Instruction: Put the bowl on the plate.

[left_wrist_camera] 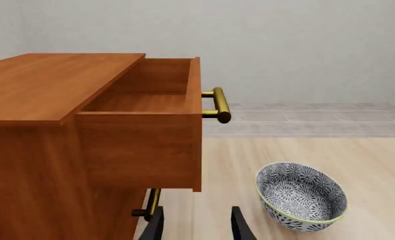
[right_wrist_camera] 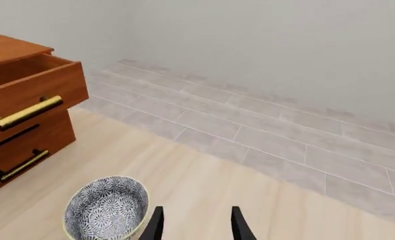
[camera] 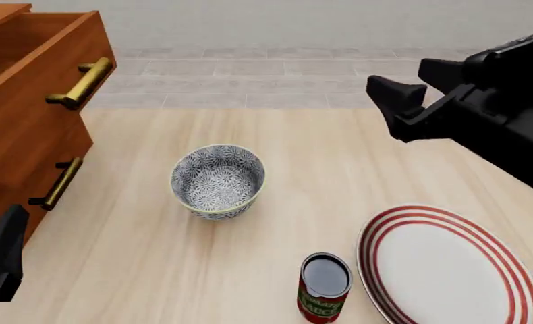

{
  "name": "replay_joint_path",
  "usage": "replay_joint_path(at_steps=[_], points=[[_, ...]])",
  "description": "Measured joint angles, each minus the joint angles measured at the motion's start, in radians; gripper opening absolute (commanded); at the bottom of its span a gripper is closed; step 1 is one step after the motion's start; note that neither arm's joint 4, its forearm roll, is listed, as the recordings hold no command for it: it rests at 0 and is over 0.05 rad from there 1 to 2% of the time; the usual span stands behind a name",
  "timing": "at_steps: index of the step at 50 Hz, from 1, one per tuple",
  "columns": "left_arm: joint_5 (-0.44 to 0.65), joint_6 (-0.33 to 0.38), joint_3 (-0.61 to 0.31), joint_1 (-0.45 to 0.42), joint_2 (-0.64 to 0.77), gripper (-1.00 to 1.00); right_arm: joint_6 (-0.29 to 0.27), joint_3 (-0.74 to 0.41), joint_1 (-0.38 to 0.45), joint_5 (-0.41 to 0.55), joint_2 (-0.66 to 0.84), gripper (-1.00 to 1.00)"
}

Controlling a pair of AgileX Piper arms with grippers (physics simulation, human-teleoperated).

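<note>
One bowl (camera: 218, 181) stands upright on the pale wooden table (camera: 276, 155), alone near its middle and touched by nothing. One plate (camera: 449, 267) with red rings lies flat at the near right, well apart from the bowl, and one can (camera: 324, 287) stands just beside the plate's left edge, between the two. One wooden cabinet (camera: 28, 108) sits at the left with two drawers, each bearing one brass handle; the upper drawer (left_wrist_camera: 147, 117) is pulled out. Two grippers show: the right gripper (right_wrist_camera: 194, 222) hangs above the table to the right of the bowl, fingers spread and holding nothing; the left gripper (left_wrist_camera: 196, 225) is low beside the cabinet, likewise spread and empty.
</note>
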Motion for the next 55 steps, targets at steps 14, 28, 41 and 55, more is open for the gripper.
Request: replay_joint_path(at_steps=[14,28,41,55], points=[[0.0,0.0,0.0,0.0,0.0,1.0,0.005,-0.137,0.08,0.066,0.158,1.0],[0.0,0.0,0.0,0.0,0.0,1.0,0.044,-0.237,0.147,0.139,0.262,1.0],[0.0,0.0,0.0,0.0,0.0,1.0,0.093,-0.3,0.194,0.209,0.33,1.0],[0.0,0.0,0.0,0.0,0.0,1.0,0.119,-0.349,0.237,0.272,0.403,1.0]])
